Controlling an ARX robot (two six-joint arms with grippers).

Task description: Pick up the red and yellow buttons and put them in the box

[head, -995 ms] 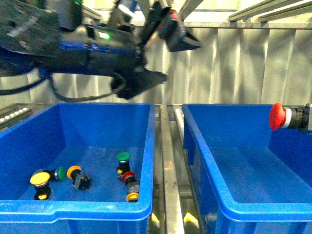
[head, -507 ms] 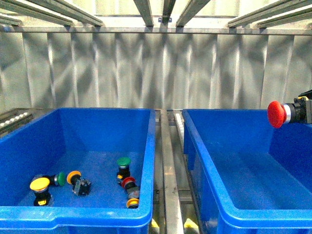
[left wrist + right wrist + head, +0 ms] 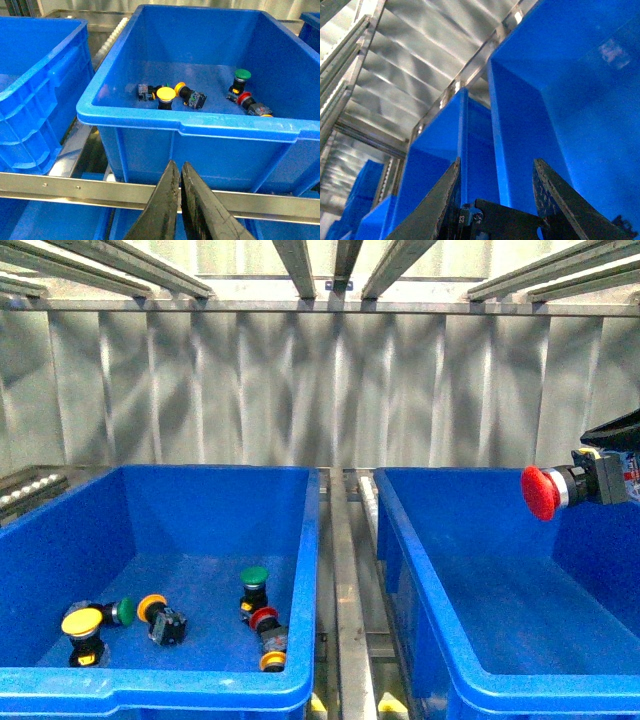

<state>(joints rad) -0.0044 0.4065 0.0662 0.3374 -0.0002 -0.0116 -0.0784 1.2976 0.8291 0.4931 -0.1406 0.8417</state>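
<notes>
One red button (image 3: 541,492) hangs in the right hand (image 3: 598,478) over the box (image 3: 520,610).

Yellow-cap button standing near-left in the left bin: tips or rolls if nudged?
Probably tips: the yellow button seems to stand on its narrow black body, wider cap on top. Once down, the round cap would likely roll it in an arc on the smooth bin floor. It looks like rigid plastic, so no flex.
</notes>
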